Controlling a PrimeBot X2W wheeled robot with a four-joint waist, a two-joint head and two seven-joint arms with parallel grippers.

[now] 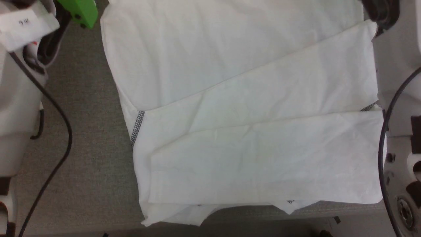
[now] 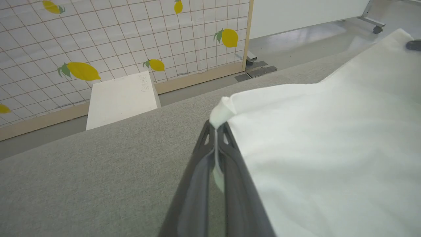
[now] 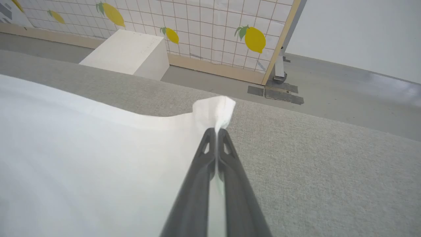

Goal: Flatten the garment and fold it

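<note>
1. Head view: white shirt (image 1: 236, 82) lies spread on the grey tabletop (image 1: 88, 148), its sleeves folded slantwise across its body. Dark zigzag stitching (image 1: 137, 126) marks the shirt's left seam, and a black cable (image 1: 62, 131) curves just left of the shirt.
2. Left wrist view: left hand (image 2: 217, 126) is clenched on one corner of the shirt, with cloth bunched above its fingertips. Beyond the shirt, past the tabletop's far edge, a white box (image 2: 120, 98) stands before a lemon-patterned panel (image 2: 115, 39).
3. Right wrist view: right hand (image 3: 216, 131) is clenched on another shirt corner, and a tuft pokes out past its tips.
</note>
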